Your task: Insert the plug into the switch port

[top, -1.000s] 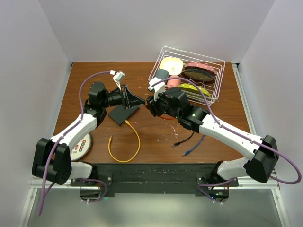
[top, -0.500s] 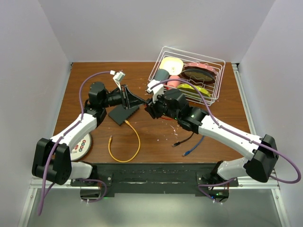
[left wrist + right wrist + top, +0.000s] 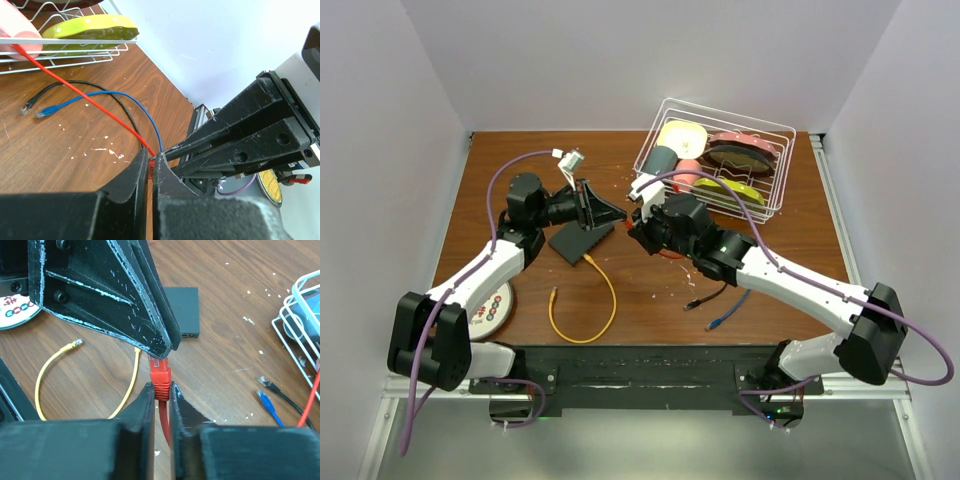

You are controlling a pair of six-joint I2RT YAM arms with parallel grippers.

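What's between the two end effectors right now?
The red plug: the left end effector pinches its clear tip, the right end effector grips its boot. Clearest in the right wrist view.

Both arms are white tubes with chunky black joints. The left arm (image 3: 485, 268) and the right arm (image 3: 800, 285) each end in a big black block at the bottom. A purple cable (image 3: 415, 380) runs along the left arm, and another purple cable (image 3: 935, 342) loops by the right one. A small green light (image 3: 725, 242) glows on the right arm. Each wrist has a little white camera box (image 3: 568, 160). The left hand (image 3: 620, 214) and the right hand (image 3: 638, 224) are black. Their fingers (image 3: 100, 295) are long pointed wedges with round holes. The edges are scratched white.
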